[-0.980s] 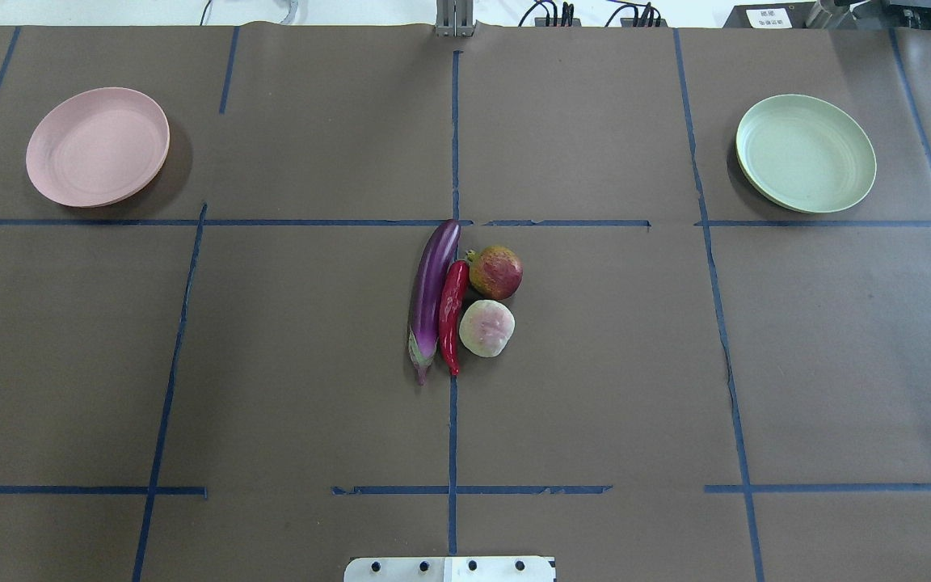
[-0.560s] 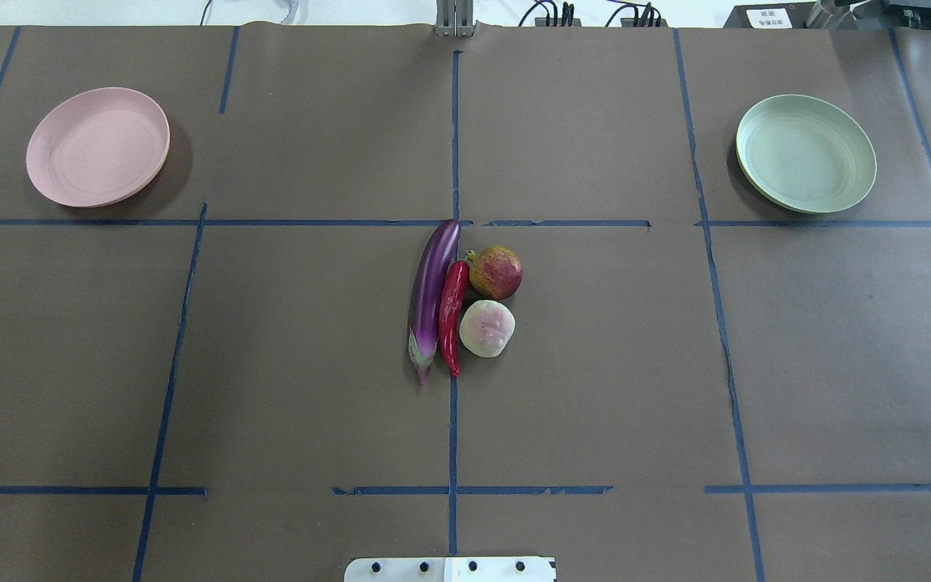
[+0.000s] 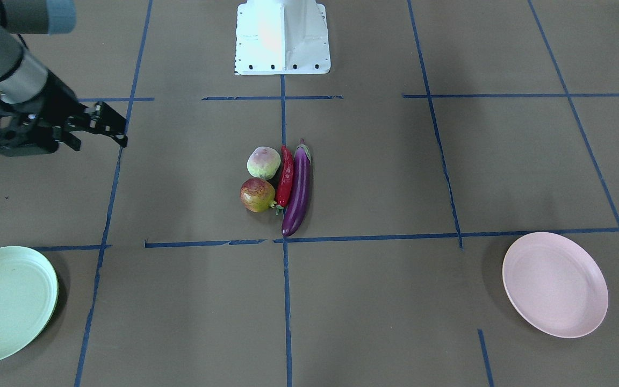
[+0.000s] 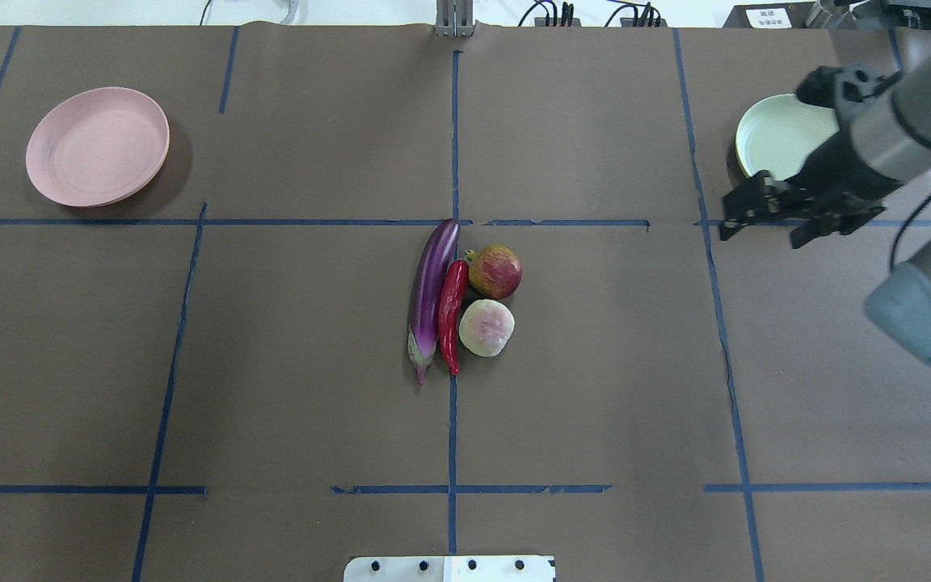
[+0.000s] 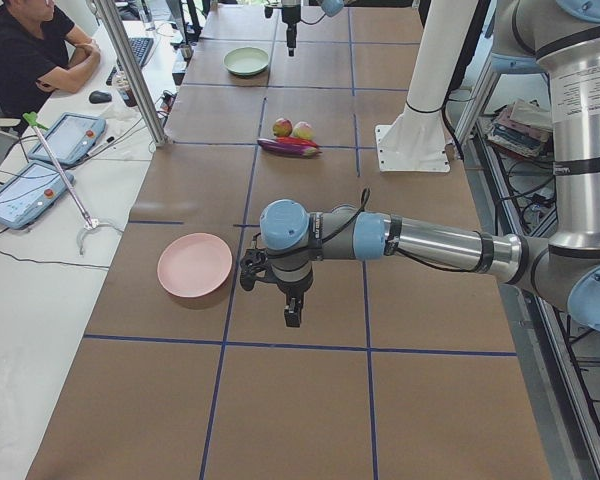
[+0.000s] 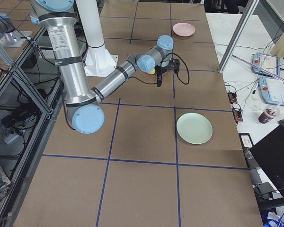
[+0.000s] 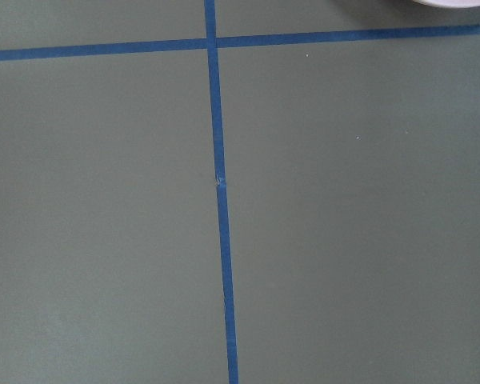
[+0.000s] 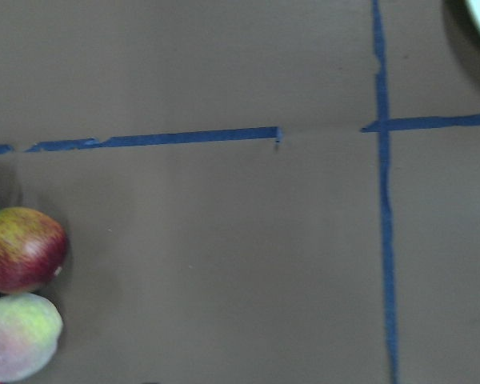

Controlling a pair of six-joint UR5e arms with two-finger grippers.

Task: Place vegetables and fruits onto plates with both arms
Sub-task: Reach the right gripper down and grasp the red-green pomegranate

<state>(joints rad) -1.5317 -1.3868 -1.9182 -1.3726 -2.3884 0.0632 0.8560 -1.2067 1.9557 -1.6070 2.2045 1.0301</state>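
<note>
The purple eggplant (image 4: 433,291), red chili (image 4: 452,311), red-yellow fruit (image 4: 495,272) and pale green fruit (image 4: 486,327) lie bunched at the table's middle. The pink plate (image 4: 98,145) sits far left and the green plate (image 4: 781,137) far right, both empty. My right gripper (image 4: 760,232) hangs open and empty above the table just in front of the green plate, well right of the fruits. Its wrist view shows both fruits (image 8: 20,250) at the lower left. My left gripper (image 5: 292,318) hangs over bare table near the pink plate (image 5: 194,265); I cannot tell whether it is open.
Blue tape lines (image 4: 453,137) grid the brown table cover. The white base block (image 3: 282,37) stands at the robot's edge. An operator (image 5: 30,50) sits at a side desk with tablets. The right arm's tube (image 4: 918,113) covers part of the green plate.
My right arm has swung in from the right edge and now reaches over the near side of the green plate. The produce and the plates have not moved.
</note>
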